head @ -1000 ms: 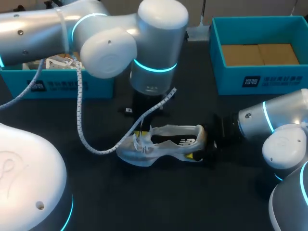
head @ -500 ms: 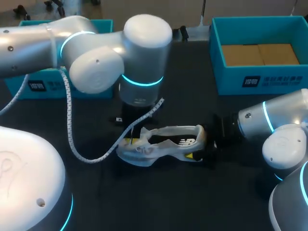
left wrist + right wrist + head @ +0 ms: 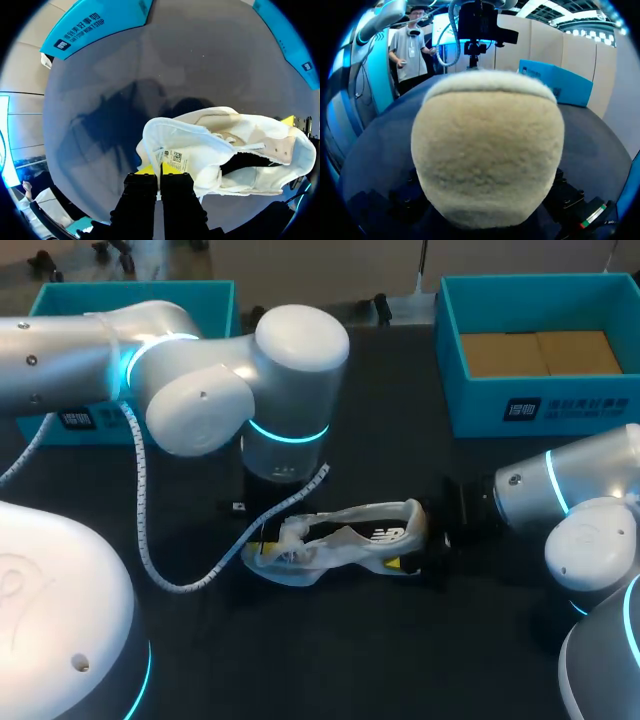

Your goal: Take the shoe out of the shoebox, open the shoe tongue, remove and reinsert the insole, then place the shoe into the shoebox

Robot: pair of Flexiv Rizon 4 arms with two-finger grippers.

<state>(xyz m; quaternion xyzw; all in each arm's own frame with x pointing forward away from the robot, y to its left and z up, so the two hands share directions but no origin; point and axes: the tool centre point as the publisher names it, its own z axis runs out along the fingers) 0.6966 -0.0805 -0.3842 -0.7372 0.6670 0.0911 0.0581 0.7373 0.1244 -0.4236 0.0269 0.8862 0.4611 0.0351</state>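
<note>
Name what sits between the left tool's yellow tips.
The white fabric sneaker's tongue, pinched from both sides by the left tool; the left wrist view shows it.

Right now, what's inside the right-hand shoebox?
Tan cardboard lines the floor of the shoebox; nothing else is visible. Its near wall hides the floor's front strip.

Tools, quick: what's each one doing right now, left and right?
Left tool: closed, pinching the tongue of the shoe.
Right tool: closed on the shoe's heel, wedged between its fingers.
</note>
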